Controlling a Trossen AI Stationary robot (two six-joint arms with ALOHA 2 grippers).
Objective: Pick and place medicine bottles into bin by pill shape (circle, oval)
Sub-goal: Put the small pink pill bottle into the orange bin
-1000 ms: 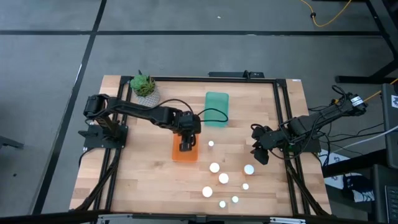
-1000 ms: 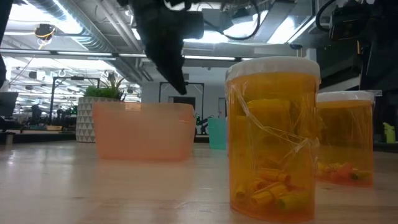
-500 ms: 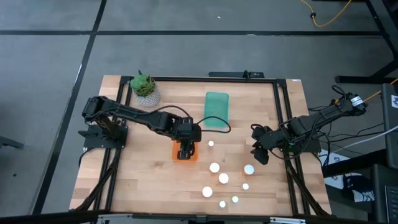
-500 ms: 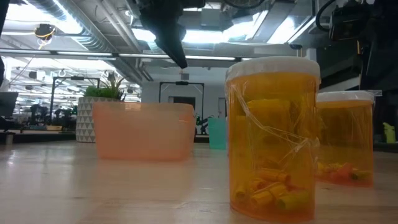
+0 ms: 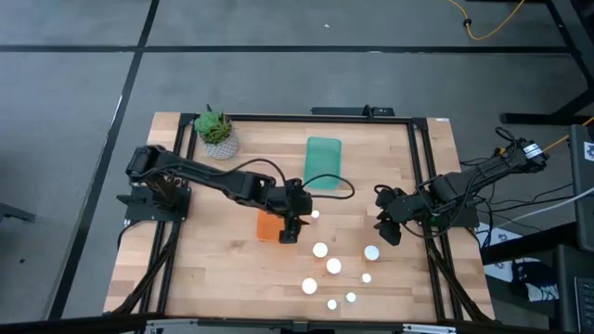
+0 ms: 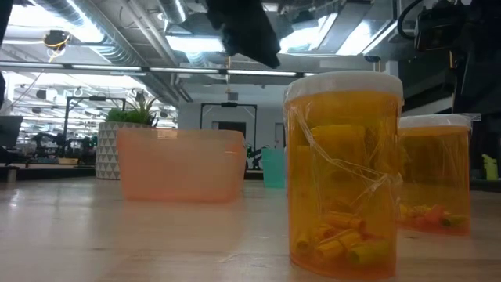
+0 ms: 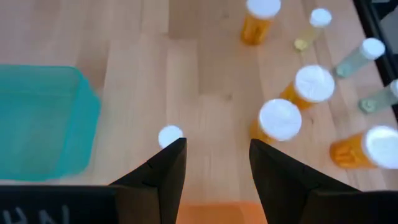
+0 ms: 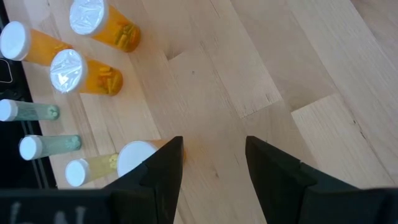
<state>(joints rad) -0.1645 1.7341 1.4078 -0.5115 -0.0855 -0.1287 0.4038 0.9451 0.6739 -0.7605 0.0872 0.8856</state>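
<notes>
Left claw (image 5: 291, 225) frame centre, over orange bin (image 5: 268, 226) right edge, fingers wide, empty, aimed at bottle cluster (image 5: 333, 266) lower right. Right claw (image 5: 387, 227) parked right, fingers wide.

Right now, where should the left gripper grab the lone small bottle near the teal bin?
Take the small bottle from straight above, closing on its sides just under the cap. It looks upright, showing only its round white top, and stands apart from the other bottles, so the open left gripper should fit around it.
</notes>
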